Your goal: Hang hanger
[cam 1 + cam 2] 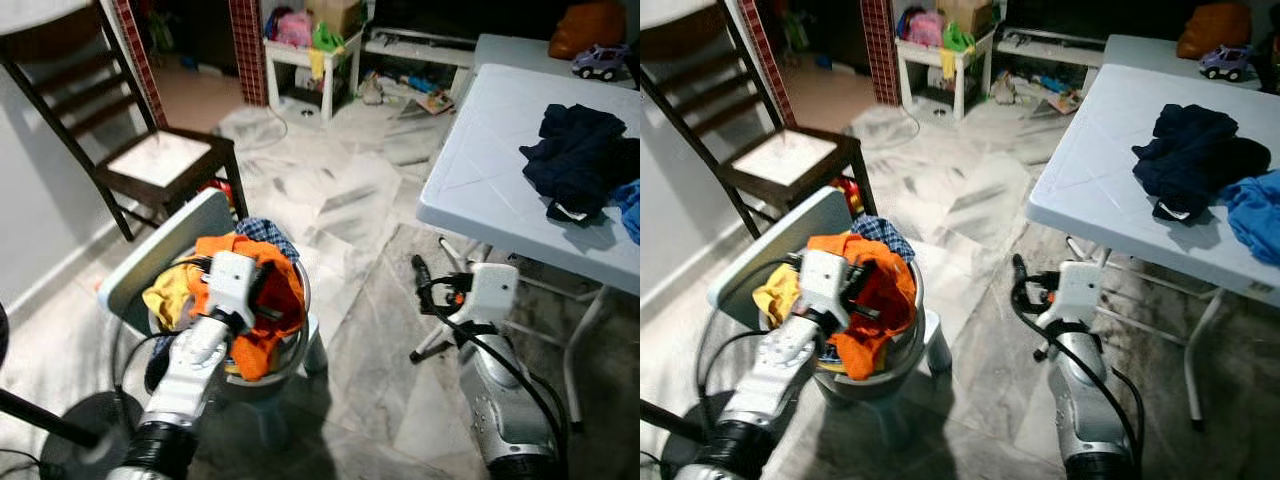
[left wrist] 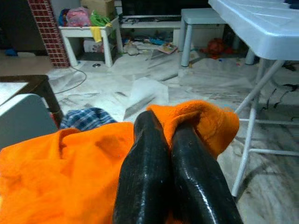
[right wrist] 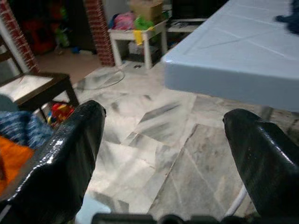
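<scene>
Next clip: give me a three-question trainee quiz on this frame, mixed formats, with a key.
1. True or false: the left gripper has its fingers wide apart above bare floor.
2. Multiple choice: the orange cloth lies (A) on the white table, (B) in the laundry basket, (C) on the dark wooden chair.
3. Fill in: the right gripper hangs with its fingers ____, between the laundry basket and the white table.

Key
1. False: its fingers are closed together, at the orange cloth.
2. B. The white table holds a dark blue garment; the dark wooden chair has a bare seat.
3. Open.
</scene>
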